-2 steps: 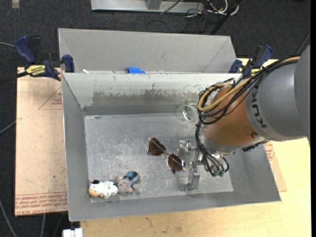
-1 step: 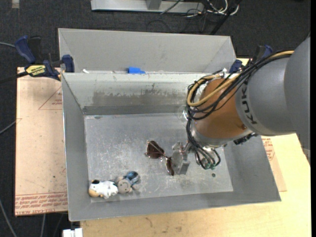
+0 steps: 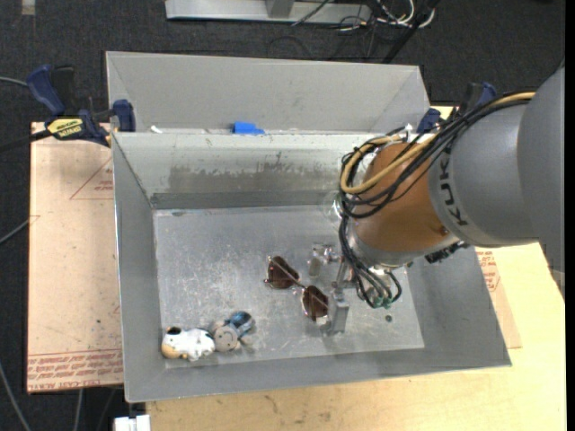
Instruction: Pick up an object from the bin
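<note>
Brown sunglasses (image 3: 282, 275); white toy (image 3: 184, 344); grey bin (image 3: 207, 259).

The arm (image 3: 503, 178) is cut off by the right edge. The base of the tool (image 3: 329, 287) is hidden under cables (image 3: 377, 173). Whether the brown sunglasses (image 3: 296, 285) are touched by it cannot be told. The blue-and-tan thing (image 3: 235, 326) at the bin's (image 3: 234, 173) near left corner is too small to be identified.

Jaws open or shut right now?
Open: the jaws stand apart, both to the right of the sunglasses lying on the bin floor.
</note>
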